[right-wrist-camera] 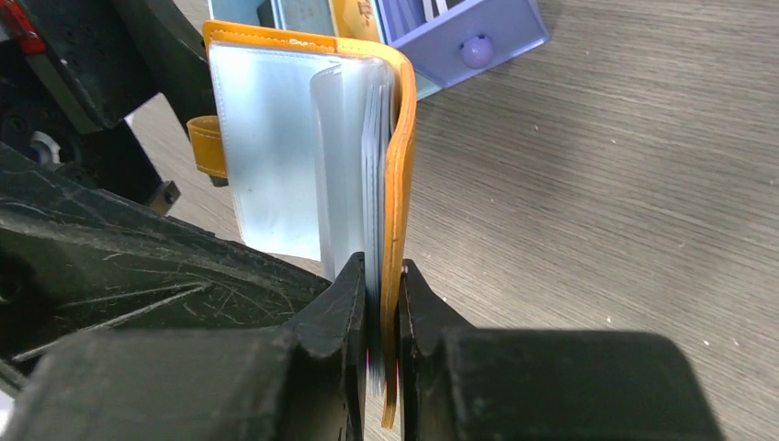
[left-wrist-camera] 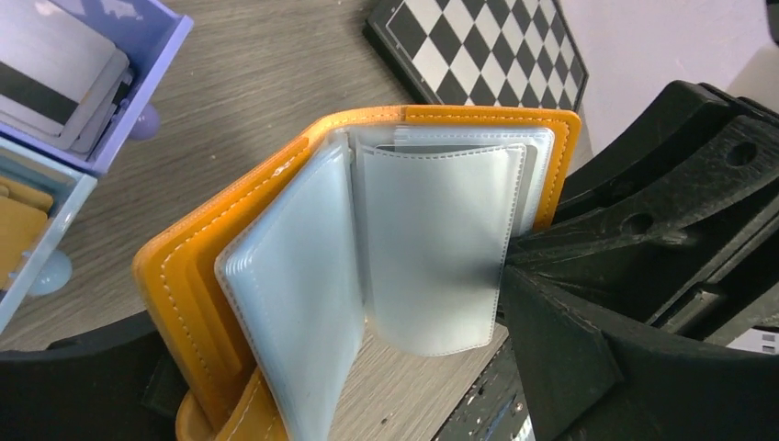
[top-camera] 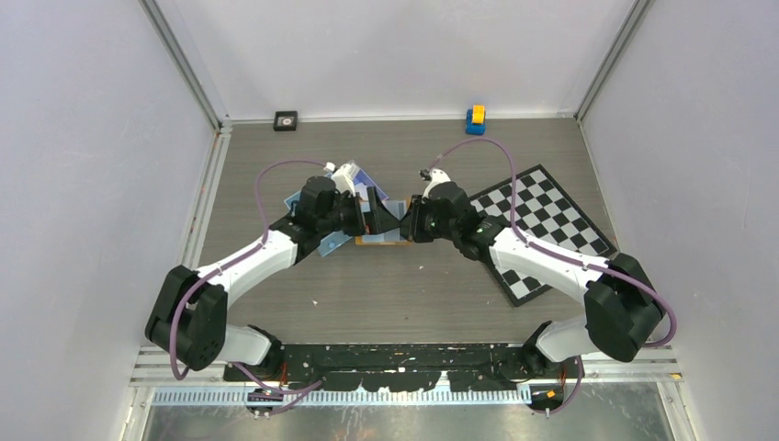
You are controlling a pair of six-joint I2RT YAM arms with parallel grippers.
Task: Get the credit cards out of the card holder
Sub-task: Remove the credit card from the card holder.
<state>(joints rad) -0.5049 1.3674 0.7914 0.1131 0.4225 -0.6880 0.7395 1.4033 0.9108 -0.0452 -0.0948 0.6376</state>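
My right wrist view shows the right gripper (right-wrist-camera: 381, 303) pinching the holder (right-wrist-camera: 276, 138) by its cover. The left gripper (left-wrist-camera: 326, 322) is spread around it, tray (right-wrist-camera: 468, 23) beyond.

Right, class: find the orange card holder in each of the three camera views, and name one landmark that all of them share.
Top external: the card holder is just left of the picture's centre, with pale sleeves and an orange edge showing.
Left wrist: centre of the picture, open, clear sleeves fanned out.
Right wrist: upper left of centre, its orange cover edge-on.
Shared landmark: the blue tray beside it.
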